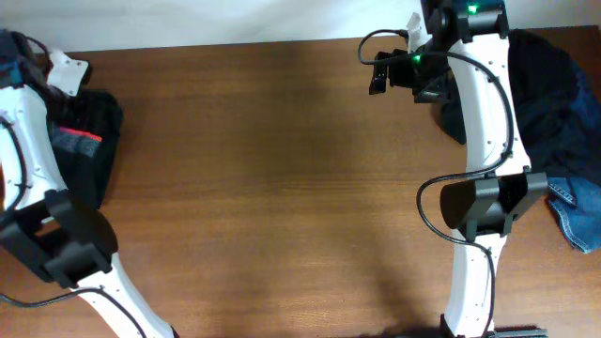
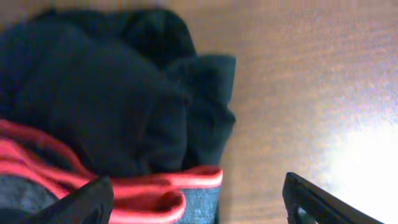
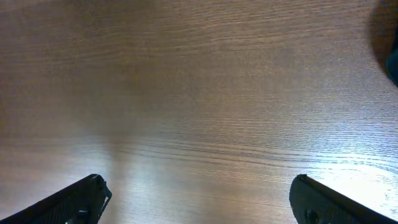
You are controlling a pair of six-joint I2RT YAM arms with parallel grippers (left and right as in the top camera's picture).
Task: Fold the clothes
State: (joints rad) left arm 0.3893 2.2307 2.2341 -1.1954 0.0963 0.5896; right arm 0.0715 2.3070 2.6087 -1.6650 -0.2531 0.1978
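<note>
From where I stand a good deal is cut off. The left arm (image 1: 26,141) lies across the near edge of the black pile (image 1: 101,122) at the far left of the surface (image 1: 263,169), and the pile runs out of sight behind it. The right arm (image 1: 488,103) crosses the dark heap (image 1: 556,84) in the far right corner, so I cannot tell how many garments are bunched there. The jeans (image 1: 577,211) spill out just below that heap, half off the picture's right edge.

Seen close from the left wrist, the black pile is soft, matt cloth in rounded, lumpy folds with no clear outline. The banded piece (image 2: 155,183) lies at its near side: bright red edging around a grey, flecked knit. Its lower part is lost under the frame edge.

The left fingers (image 2: 84,202) are spread wide. One tip is over the banded piece and the other over bare wood, and they pinch nothing. The right fingers (image 3: 78,200) are also spread wide and empty, over bare grain near the middle of the back edge. Only a blurred dark corner of cloth shows at the right of that view.

The surface is brown wood with fine straight grain and glossy pale glare patches.
</note>
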